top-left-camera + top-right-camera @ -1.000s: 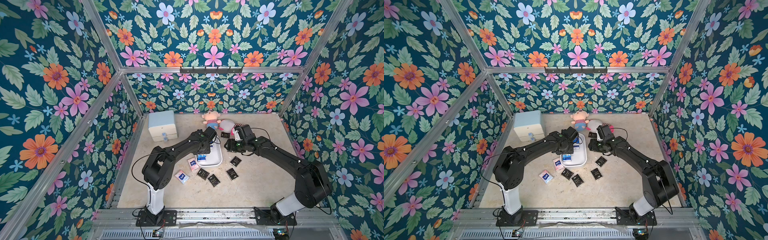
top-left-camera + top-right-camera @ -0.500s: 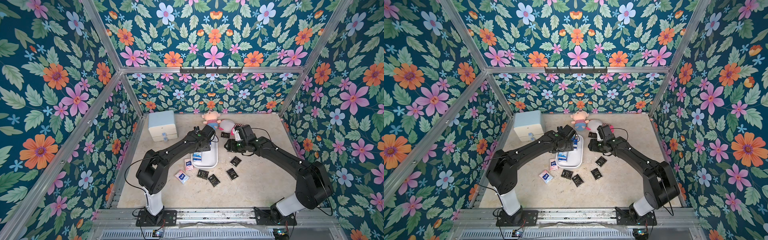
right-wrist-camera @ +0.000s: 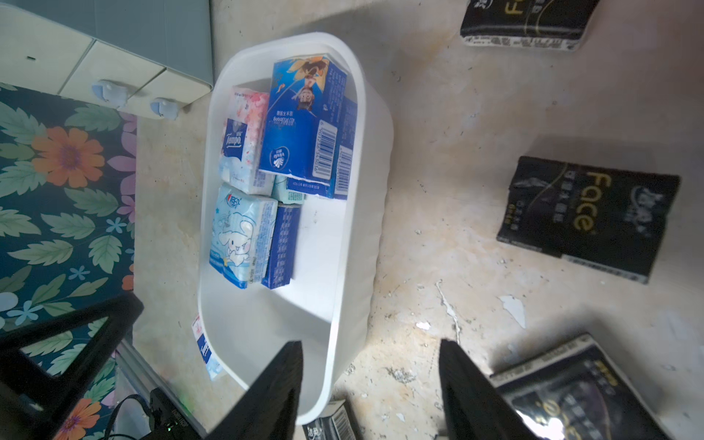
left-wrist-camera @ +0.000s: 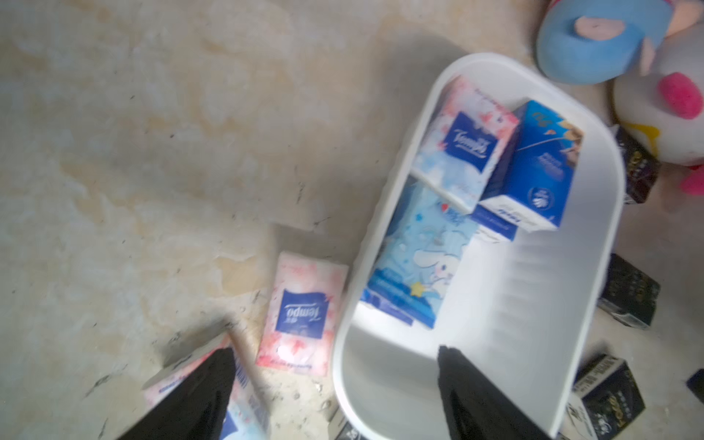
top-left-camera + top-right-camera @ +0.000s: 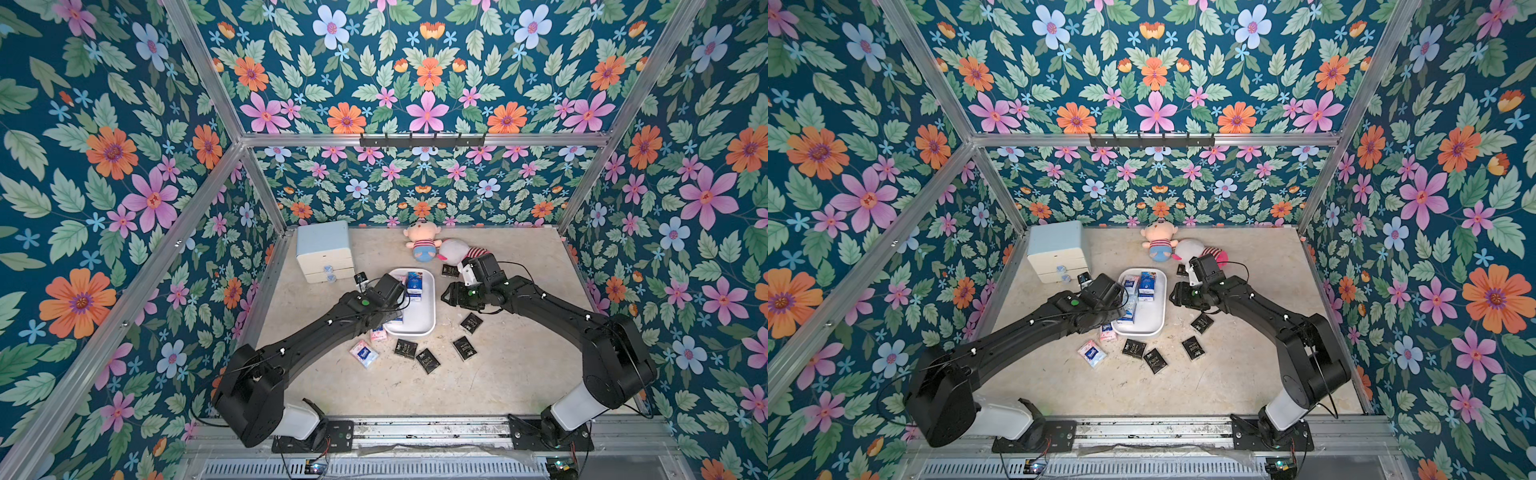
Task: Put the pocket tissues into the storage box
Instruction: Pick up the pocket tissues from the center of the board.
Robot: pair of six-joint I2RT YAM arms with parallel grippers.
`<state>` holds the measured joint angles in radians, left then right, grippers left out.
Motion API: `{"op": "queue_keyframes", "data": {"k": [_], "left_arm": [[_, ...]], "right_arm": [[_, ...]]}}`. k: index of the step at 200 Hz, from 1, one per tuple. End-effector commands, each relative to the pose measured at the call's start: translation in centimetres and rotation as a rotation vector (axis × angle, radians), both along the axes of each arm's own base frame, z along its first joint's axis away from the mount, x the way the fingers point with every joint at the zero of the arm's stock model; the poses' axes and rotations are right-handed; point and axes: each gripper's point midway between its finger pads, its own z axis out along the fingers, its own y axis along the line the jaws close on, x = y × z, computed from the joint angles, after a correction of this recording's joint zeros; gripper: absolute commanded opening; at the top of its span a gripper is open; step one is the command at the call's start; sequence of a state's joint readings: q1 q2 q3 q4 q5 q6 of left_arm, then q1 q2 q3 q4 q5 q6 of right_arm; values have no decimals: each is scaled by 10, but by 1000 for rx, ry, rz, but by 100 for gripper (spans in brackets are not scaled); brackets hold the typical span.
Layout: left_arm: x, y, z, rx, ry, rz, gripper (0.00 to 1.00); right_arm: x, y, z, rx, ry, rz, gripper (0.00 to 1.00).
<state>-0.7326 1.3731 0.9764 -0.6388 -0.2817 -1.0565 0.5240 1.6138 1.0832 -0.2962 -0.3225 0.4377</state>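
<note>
For the left gripper (image 4: 335, 354): spread wide, empty, straddling the 7 o'clock rim of the storage box (image 5: 420, 322). For the right gripper (image 3: 369, 344): parted as well, pinching nothing, hovering at the box's 3 o'clock.

Of the pocket tissues (image 5: 414, 282): several stacked inside toward the 12 o'clock end, the others loose on the counter (image 5: 519, 374).

Nearest to the left gripper: a pink-and-white packet (image 4: 301, 316), just beside the box's outer wall at 7 o'clock, long axis running with that wall, roughly 12 to 6. Probably the left arm's pick, jaws already lined across its short side. Among the loose ones, black packets (image 5: 471, 323) at 4 to 6 o'clock, nearer the right arm.
</note>
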Motion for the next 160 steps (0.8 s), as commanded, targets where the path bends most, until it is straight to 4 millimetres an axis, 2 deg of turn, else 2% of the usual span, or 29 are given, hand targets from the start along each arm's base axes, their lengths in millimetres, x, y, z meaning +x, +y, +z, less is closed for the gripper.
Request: {"op": "queue_keyframes", "data": {"k": [1,35,78,117,160], "left_arm": [[-18,15,-13,-65,28,119,89],[-48,35,-33,-95,82,193,90],[-70,44,-57,-93,156,240,90],[-66,43,-71,-107,139,258,88],[-65,42,-89,-92,154,254,81]], "right_arm": [[2,6,3,25,-2,14,62],[1,6,1,11,-5,27,63],[-1,3,-3,-12,-5,35,65],[-2,1,-6,-27,5,35,65],[-2,-2,-8,-45,6,31,64]]}}
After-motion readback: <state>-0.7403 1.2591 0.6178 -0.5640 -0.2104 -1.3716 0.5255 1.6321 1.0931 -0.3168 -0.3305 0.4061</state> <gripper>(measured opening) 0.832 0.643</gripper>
